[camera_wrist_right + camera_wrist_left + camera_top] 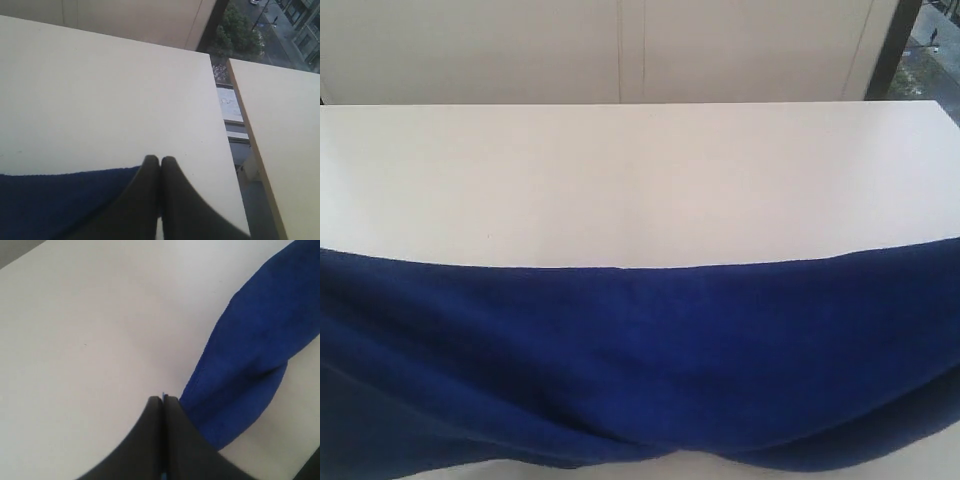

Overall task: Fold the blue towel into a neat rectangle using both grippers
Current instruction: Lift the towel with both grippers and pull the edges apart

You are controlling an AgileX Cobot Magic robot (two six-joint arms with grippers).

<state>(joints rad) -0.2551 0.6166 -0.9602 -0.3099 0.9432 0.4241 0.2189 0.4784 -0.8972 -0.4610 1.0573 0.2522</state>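
Blue towel (640,360) hangs pinched in my left gripper (163,400) and right gripper (160,160); thin bites. One slipping skews the fold.

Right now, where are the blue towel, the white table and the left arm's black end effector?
Deep blue terry towel (640,360), exterior view, middle of the cloth.
Flat white table (640,180), exterior view, bare top.
Black tapered left end effector (163,399), left wrist view, between the tips of its shut jaws.

The blue towel (640,370) was soft, matt cloth with a fine fuzzy nap. The desk (640,180) had a smooth, pale top with a faint sheen. The jaws of the left gripper (163,401) and right gripper (160,160) looked like smooth, matt black plastic.
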